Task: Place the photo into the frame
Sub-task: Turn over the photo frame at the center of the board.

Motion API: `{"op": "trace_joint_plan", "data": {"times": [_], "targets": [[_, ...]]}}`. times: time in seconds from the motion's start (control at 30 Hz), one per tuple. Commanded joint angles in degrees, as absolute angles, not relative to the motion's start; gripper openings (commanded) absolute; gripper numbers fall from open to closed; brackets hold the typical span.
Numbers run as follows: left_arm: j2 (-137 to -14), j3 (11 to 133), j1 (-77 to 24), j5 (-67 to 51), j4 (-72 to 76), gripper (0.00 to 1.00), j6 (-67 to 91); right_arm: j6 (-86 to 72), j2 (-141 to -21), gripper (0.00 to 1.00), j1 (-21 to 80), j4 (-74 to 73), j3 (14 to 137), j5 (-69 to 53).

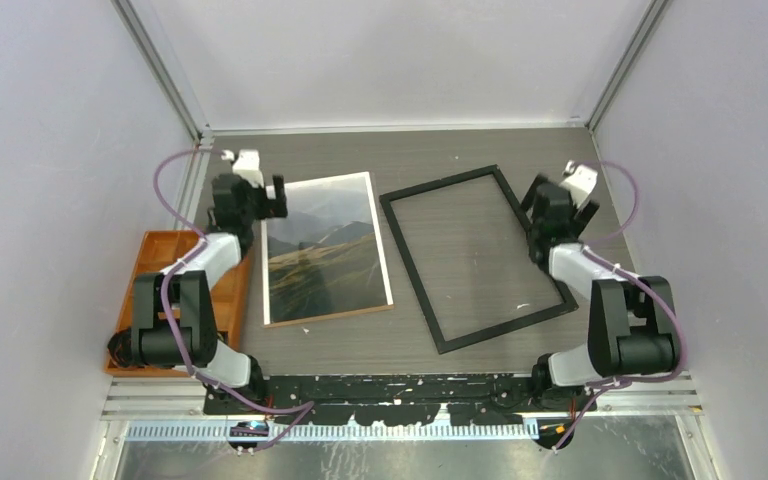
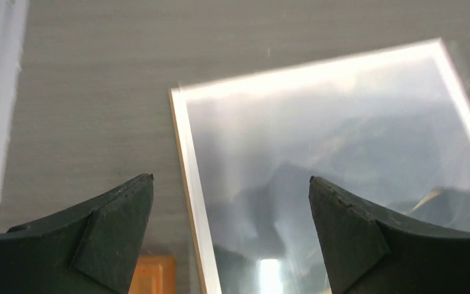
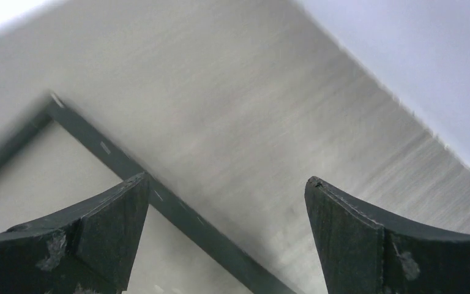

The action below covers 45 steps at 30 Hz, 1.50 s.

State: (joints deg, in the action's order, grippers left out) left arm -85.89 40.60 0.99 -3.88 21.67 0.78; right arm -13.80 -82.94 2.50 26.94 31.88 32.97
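While bolted at the near edge of the table (image 1: 460,150), rises on the left to a high folded elbow above an orange tray (image 1: 150,250), then slopes forward and inward to the left gripper (image 1: 268,205) (image 2: 231,179). Hangs there with jaws spread wide and nothing between them, straddling the far left corner of the photo (image 1: 325,250) (image 2: 343,159) without touching it. Finds that photo lying flat, picture side up, left of centre, close beside the frame (image 1: 407,262) (image 3: 177,211) but apart from it.

Mirrors the pose on the right: elbow raised by the table's right edge, forearm leaning forward to the right gripper (image 1: 560,205) (image 3: 227,179). Hovers released and empty above the frame's right rail near its far corner, one finger over the rail, the other over bare table. Shows the frame flat, black side up, slightly askew, with table grain visible through its opening.
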Motion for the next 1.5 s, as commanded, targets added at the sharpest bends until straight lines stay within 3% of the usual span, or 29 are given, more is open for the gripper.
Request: {"op": "trace_joint_plan", "data": {"times": [0.0, 0.1, 0.23, 0.3, 0.47, 0.77, 1.47], "targets": [[-84.72, 54.65, 3.2, -11.9, -5.83, 1.0, 2.84, -27.5, -78.19, 1.0, 1.79, 1.08, 47.36, 38.47], [-86.38, 61.72, 3.34, -16.08, -14.65, 1.0, 4.4, -34.15, -76.12, 1.0, -1.89, -7.85, 52.22, 26.1], [-88.51, 68.24, 3.36, -18.21, -23.06, 1.0, 4.66, -33.74, -74.22, 1.0, -2.91, -5.57, 53.09, 3.83], [-89.69, 71.08, 3.34, -18.47, -26.94, 1.0, 4.05, -32.48, -74.8, 1.0, -0.57, -6.46, 54.88, -0.5], [-91.89, 76.35, 0.61, -16.47, -35.38, 1.0, 0.3, -26.55, -80.06, 1.0, 12.92, -19.16, 64.38, 5.3], [-95.57, 80.42, -3.37, -15.36, -42.96, 1.0, -3.19, -26.73, -86.29, 1.0, 39.8, -21.51, 62.36, 20.41], [-95.23, 78.56, -7.88, -12.59, -47.33, 1.0, -9.33, -28.3, -102.66, 0.75, 46.54, -16.43, 61.9, 17.83]]}}
